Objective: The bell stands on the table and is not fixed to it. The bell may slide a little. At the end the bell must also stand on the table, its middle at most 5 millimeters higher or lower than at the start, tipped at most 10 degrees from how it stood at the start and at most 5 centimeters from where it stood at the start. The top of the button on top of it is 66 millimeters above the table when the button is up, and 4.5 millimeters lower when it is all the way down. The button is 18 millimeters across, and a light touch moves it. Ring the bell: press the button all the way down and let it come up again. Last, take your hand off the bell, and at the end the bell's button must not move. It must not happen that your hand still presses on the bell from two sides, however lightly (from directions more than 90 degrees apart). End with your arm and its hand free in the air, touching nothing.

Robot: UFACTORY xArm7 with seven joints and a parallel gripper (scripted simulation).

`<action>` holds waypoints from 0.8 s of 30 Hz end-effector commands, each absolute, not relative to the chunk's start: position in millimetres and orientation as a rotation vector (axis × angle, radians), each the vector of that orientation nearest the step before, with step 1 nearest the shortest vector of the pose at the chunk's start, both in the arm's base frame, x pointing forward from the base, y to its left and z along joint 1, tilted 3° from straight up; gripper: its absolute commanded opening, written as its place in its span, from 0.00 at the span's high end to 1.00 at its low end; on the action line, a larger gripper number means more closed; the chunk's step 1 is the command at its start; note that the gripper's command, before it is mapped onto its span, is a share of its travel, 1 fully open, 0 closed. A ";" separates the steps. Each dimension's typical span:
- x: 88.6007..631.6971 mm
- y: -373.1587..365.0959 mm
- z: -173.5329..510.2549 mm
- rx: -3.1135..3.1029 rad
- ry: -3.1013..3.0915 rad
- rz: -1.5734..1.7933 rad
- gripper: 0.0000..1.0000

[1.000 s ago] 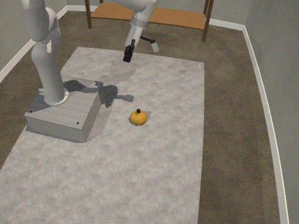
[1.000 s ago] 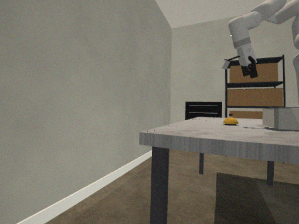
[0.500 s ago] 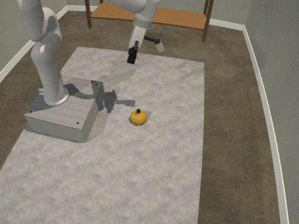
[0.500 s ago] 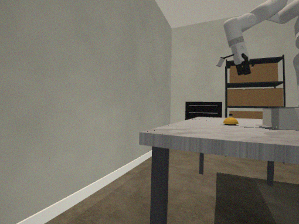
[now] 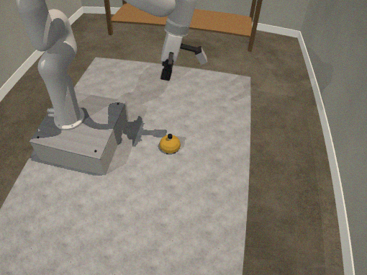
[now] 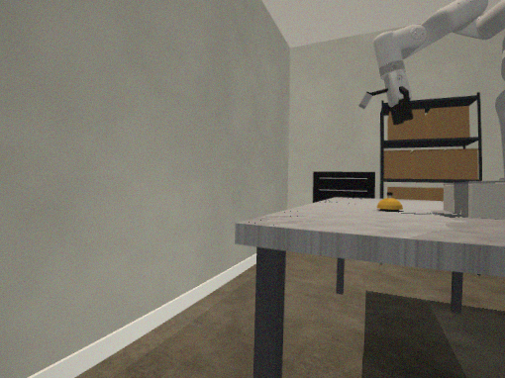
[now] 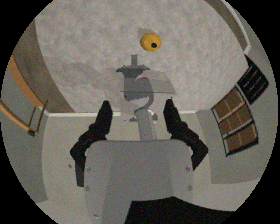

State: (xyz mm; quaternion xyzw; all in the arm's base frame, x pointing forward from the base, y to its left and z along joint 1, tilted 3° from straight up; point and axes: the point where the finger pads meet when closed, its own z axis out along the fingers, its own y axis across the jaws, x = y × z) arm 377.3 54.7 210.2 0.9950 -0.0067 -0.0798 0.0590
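Note:
The bell [image 5: 170, 144] [image 6: 389, 204] [image 7: 149, 41] is a yellow dome with a small black button [image 5: 170, 136] on top. It stands upright on the grey table [image 5: 201, 204] [image 6: 317, 232], just right of the arm's base block. My gripper [image 5: 166, 71] [image 6: 401, 111] [image 7: 137, 106] is open and empty. It hangs high in the air, well above the table and roughly above the bell. In the wrist view the bell lies far ahead of the two black fingers.
The arm's grey base block [image 5: 77, 147] [image 6: 475, 198] stands on the table left of the bell. A wooden shelf rack [image 5: 216, 19] [image 6: 431, 144] stands behind the table, and a black cabinet [image 6: 344, 186] by the wall.

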 end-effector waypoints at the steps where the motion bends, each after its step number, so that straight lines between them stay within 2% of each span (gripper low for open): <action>1: 378.7 54.4 212.1 3.016 -0.022 -0.234 0.00; 3: 392.2 24.1 233.2 3.098 -0.010 -0.110 0.00; 18: 392.6 23.0 234.0 3.100 -0.009 -0.105 0.00; 20: 403.2 -1.9 239.1 3.141 -0.024 0.004 0.00; 24: 403.2 -1.9 239.1 3.141 -0.024 0.004 0.00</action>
